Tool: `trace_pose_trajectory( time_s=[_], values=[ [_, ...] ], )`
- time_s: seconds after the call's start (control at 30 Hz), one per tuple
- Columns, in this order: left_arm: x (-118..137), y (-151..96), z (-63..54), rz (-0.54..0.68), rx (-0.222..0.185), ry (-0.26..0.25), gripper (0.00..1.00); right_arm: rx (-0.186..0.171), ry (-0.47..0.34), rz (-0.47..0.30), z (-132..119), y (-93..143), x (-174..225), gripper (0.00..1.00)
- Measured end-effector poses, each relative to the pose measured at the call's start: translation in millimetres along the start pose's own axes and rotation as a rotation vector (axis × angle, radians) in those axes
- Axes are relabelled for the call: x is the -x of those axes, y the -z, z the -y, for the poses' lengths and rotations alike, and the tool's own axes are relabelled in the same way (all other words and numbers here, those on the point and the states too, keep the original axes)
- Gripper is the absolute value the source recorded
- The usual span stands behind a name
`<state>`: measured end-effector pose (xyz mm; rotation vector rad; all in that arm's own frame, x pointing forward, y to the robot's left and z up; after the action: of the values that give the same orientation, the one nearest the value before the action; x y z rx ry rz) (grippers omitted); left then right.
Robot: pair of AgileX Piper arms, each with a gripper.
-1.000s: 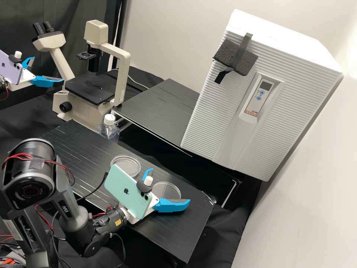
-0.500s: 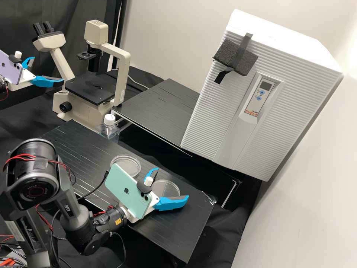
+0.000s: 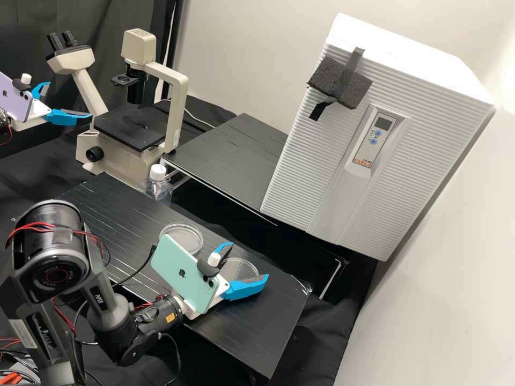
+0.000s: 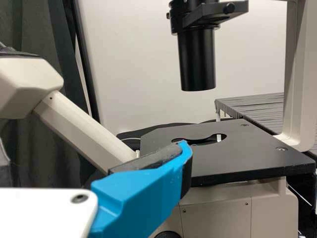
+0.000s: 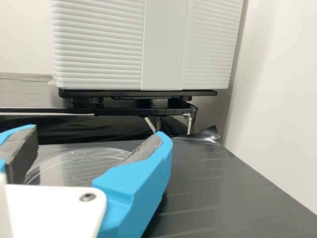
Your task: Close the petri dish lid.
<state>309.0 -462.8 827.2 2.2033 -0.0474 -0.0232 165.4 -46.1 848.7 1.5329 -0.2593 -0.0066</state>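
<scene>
2 clear petri dish parts are set on the black desk [image 3: 279,321]; which is the lid cannot be told. The 1st dish part [image 3: 241,267] is seen between the spread fingers of the right gripper [image 3: 249,261]; contact cannot be told. The 2nd dish part [image 3: 185,236] is partly hidden by the green phone [image 3: 179,273]. The left gripper [image 3: 70,99] is held near the microscope [image 3: 176,107], fingers spread.

Passable above bench [image 3: 260,335], to right of right gripper [image 3: 248,261]; blocked beyond by white cabinet [image 3: 300,166], farther left by bottle [image 3: 157,187], microscope [image 3: 122,161].
</scene>
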Motion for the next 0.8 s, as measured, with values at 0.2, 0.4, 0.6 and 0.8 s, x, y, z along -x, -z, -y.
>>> trace_pose_trajectory(
  time_s=[0.2,0.4,0.6,0.8],
  values=[
    [0.0,0.0,0.0,0.0,0.0,0.0,1.0,-0.033,0.002,-0.001,-0.8,-0.7,0.7,0.0],
    [0.0,0.0,0.0,0.0,0.0,0.0,1.0,-0.101,0.005,-0.042,-4.8,4.1,4.2,0.0],
    [0.0,0.0,0.0,0.0,0.0,0.0,1.0,-0.1,0.015,-0.052,-3.1,7.0,3.8,1.0],
    [0.0,0.0,0.0,0.0,0.0,0.0,1.0,-0.056,0.003,-0.058,-3.2,11.2,3.8,1.0]
  ],
)
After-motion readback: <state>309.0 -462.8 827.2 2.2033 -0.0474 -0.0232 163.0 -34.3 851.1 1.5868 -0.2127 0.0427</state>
